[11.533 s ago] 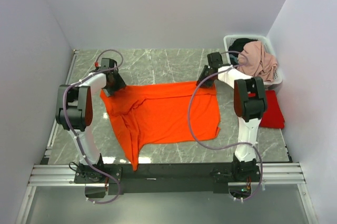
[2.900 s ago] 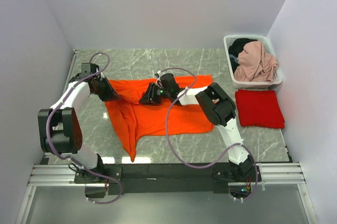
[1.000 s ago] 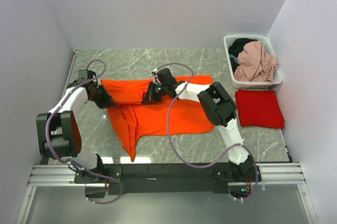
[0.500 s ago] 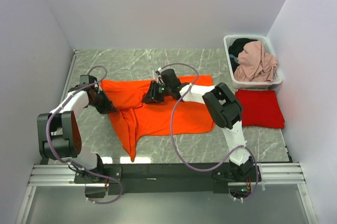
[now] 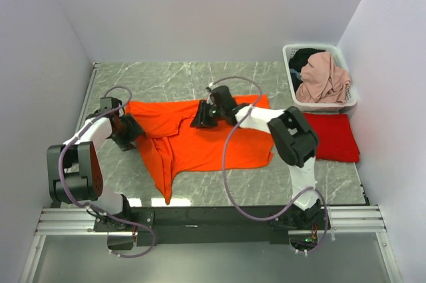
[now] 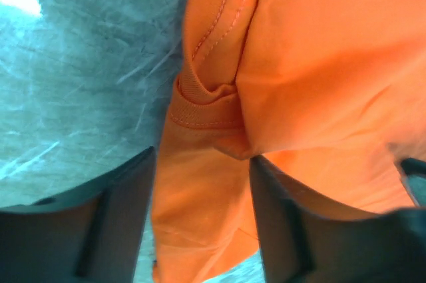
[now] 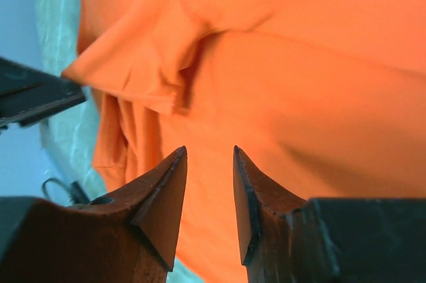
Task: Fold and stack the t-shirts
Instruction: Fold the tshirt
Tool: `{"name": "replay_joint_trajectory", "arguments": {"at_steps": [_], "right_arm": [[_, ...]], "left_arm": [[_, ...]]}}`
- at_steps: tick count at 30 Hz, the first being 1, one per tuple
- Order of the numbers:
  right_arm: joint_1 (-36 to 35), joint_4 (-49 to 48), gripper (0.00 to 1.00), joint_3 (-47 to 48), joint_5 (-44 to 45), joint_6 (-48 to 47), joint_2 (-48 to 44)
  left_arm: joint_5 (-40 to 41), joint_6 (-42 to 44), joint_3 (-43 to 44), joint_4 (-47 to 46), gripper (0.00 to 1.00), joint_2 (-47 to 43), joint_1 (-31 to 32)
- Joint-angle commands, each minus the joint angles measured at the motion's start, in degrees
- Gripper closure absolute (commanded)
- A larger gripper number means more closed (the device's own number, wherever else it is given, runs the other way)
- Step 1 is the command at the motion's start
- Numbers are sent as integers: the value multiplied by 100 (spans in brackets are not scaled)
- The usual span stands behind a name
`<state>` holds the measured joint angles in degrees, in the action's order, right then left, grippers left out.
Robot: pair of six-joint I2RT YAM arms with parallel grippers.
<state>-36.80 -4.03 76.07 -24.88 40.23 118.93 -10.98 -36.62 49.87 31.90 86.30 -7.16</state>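
Note:
The orange t-shirt [image 5: 213,146] lies on the marble table, rumpled on its left side with a strip trailing towards the near edge. My left gripper [image 5: 131,130] is at the shirt's left edge. In the left wrist view it [image 6: 203,156] is open, with a seamed fold of orange cloth [image 6: 319,63] between the fingers. My right gripper [image 5: 200,121] hovers over the shirt's far middle. In the right wrist view it [image 7: 208,153] is open and empty above the cloth [image 7: 299,63]. The red t-shirt [image 5: 336,138] lies folded at the right, partly behind the right arm.
A white laundry basket [image 5: 309,46] holding pink and dark clothes stands at the back right corner. Walls close in the table at the left, back and right. The metal rail with the arm bases runs along the near edge.
My right gripper has moved well to the left over the shirt. My left gripper has moved some way along the shirt's left edge. The shirt's shape is much the same.

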Motion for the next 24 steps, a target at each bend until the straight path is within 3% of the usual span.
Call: {"name": "replay_joint_trajectory", "arguments": {"at_steps": [1, 5, 8, 15, 24], "right_arm": [[487, 577, 59, -40, 800, -805, -845], [1068, 1044, 58, -84, 1205, -1210, -1196], [1551, 1308, 57, -31, 1354, -1281, -1241], [2272, 1694, 59, 241, 1451, -1009, -881], [2651, 1853, 63, 716, 1214, -437, 6]], "left_arm": [[324, -231, 259, -114, 30, -656, -31], [773, -381, 733, -280, 26, -712, -101], [650, -442, 1146, -605, 24, -168, -146], [500, -337, 2333, -958, 42, 1624, -146], [737, -275, 3204, -862, 56, 2926, -154]]}}
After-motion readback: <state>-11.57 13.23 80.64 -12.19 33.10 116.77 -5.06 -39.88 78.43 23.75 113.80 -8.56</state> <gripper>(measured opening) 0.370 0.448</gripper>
